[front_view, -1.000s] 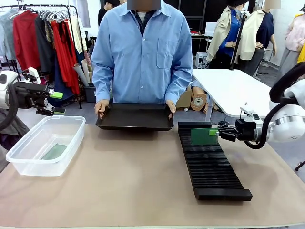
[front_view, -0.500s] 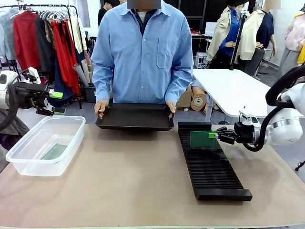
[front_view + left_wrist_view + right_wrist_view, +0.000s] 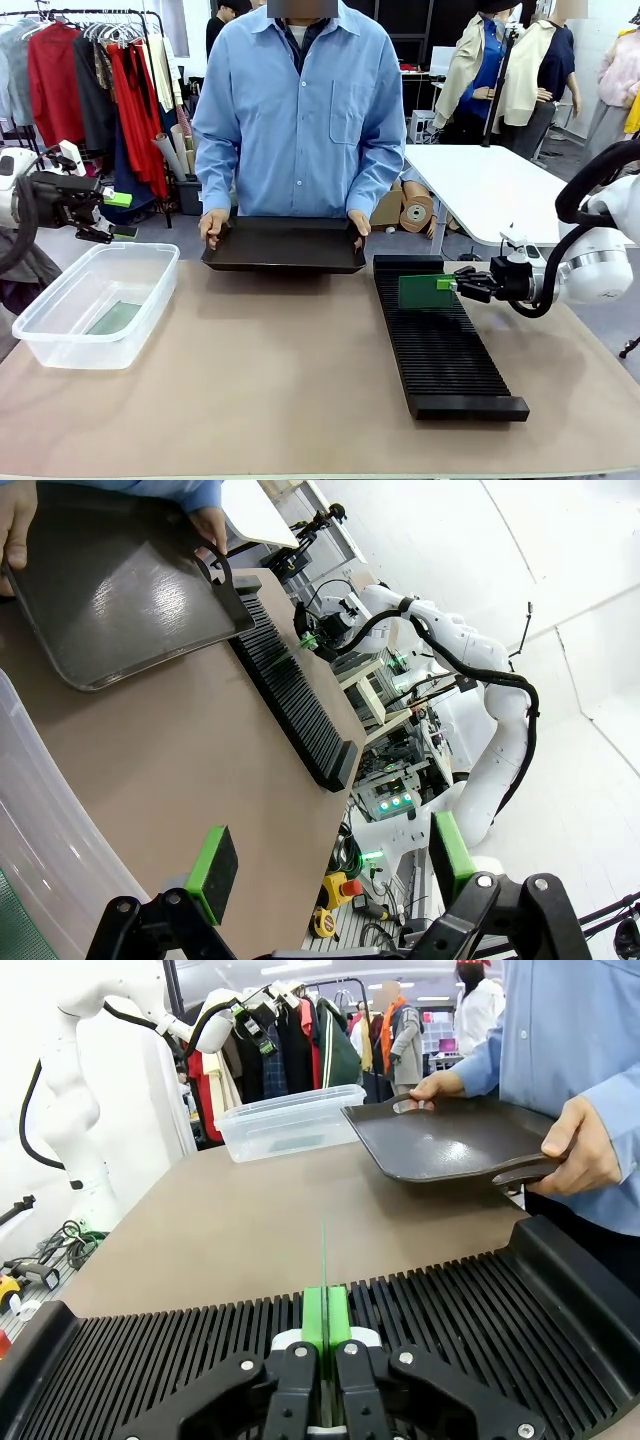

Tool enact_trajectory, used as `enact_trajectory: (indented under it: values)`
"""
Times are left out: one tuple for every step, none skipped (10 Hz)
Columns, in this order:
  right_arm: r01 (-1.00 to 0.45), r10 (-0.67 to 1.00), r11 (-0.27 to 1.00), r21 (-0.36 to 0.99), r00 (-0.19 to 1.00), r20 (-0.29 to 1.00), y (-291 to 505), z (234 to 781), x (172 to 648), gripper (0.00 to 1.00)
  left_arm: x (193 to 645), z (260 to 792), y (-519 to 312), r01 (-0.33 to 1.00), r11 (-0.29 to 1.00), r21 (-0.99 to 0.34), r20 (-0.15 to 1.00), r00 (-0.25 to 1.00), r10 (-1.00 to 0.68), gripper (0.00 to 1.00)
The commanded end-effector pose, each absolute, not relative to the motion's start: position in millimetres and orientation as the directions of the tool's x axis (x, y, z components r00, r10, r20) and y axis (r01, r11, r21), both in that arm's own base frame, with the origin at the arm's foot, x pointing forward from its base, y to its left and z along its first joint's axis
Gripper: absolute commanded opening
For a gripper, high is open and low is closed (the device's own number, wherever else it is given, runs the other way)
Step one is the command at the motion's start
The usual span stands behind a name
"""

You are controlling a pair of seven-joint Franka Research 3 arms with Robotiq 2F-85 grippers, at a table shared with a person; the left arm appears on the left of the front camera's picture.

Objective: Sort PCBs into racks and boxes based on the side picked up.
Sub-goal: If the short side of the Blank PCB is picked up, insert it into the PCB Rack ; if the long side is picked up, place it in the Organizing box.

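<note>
The right fingers (image 3: 322, 1355) pinch a PCB (image 3: 420, 290) on edge, directly above the rack (image 3: 440, 345) slots, evidently for slotting in (left fingers (image 3: 330, 865) spread, idle).

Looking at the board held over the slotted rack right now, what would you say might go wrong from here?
1. The right claw holds the PCB on edge above the rack; slightly misaligned, it may land on a rib rather than in a slot.
2. Only one end of the board is pinched, so it may tilt when released.
</note>
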State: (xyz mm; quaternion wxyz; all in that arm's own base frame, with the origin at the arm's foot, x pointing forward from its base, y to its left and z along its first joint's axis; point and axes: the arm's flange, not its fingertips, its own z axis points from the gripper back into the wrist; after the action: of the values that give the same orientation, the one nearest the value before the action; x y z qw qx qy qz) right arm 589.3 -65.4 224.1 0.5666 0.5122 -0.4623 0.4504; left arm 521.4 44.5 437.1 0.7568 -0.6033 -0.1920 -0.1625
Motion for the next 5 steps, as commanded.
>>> enact_trajectory:
  values:
    - [-0.986, 0.054, 0.075, 0.147, 0.151, 0.987, -63.4, 224.6, 599.1, 0.00, 520.8, 439.2, 44.8, 0.480, 0.219, -0.849, 0.490, 0.872, -0.013, 1.00]
    - [-0.986, 0.062, 0.072, 0.151, 0.156, 0.986, -63.4, 224.6, 598.7, 0.00, 520.8, 439.2, 44.8, 0.480, 0.219, -0.849, 0.490, 0.872, -0.013, 1.00]
    - [-0.985, 0.070, 0.071, 0.154, 0.159, 0.985, -63.5, 224.7, 598.3, 0.00, 520.8, 439.2, 44.8, 0.480, 0.219, -0.849, 0.490, 0.872, -0.013, 1.00]
    - [-0.985, 0.072, 0.071, 0.155, 0.160, 0.984, -63.3, 224.8, 598.2, 0.00, 520.8, 439.2, 44.8, 0.480, 0.219, -0.849, 0.490, 0.872, -0.013, 1.00]
    - [-0.985, 0.091, 0.063, 0.162, 0.167, 0.982, -62.7, 223.3, 597.7, 0.00, 520.8, 439.2, 44.8, 0.480, 0.219, -0.849, 0.490, 0.872, -0.013, 1.00]
